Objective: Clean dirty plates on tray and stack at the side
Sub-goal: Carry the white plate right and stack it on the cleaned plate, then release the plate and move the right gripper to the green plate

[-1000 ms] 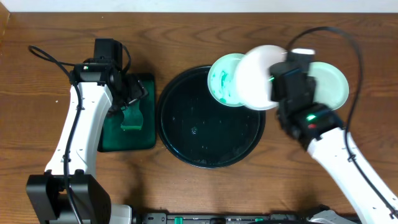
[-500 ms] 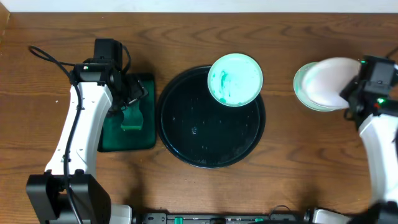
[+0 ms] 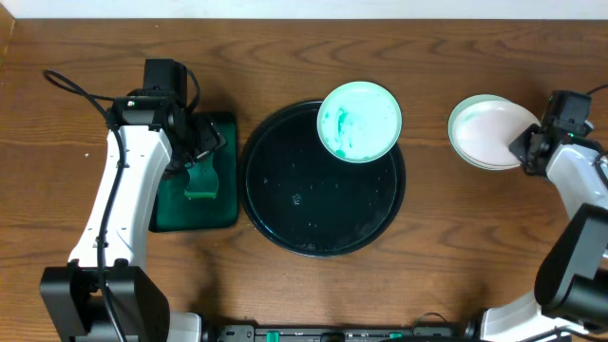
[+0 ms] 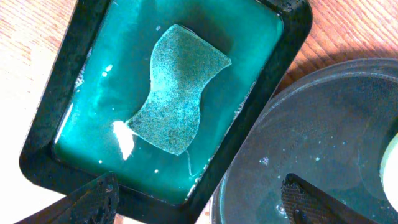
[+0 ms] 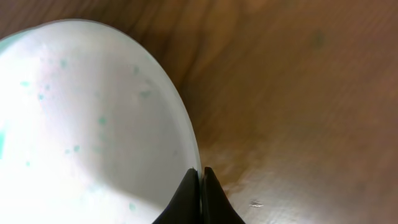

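The round black tray (image 3: 285, 204) lies mid-table. One plate (image 3: 359, 122) with teal smears sits on its upper right rim. At the right, off the tray, a pale plate (image 3: 486, 131) rests on top of another plate, whose mint rim (image 3: 455, 142) shows beneath it. My right gripper (image 3: 525, 149) is shut on the top plate's right edge; in the right wrist view the fingers (image 5: 200, 180) pinch the rim of that speckled white plate (image 5: 87, 124). My left gripper (image 4: 199, 202) hangs open above the corner of the green tray, with nothing between its fingers.
A rectangular dark-green tray (image 3: 169, 204) with teal liquid and a sponge (image 4: 177, 106) stands left of the black tray (image 4: 329, 137). The left arm (image 3: 128, 190) reaches over it. Bare wood lies around the plates at the right.
My right gripper has carried the pale plate rightward from above the tray and set it down onto the plate at the right side. The left arm has not moved.
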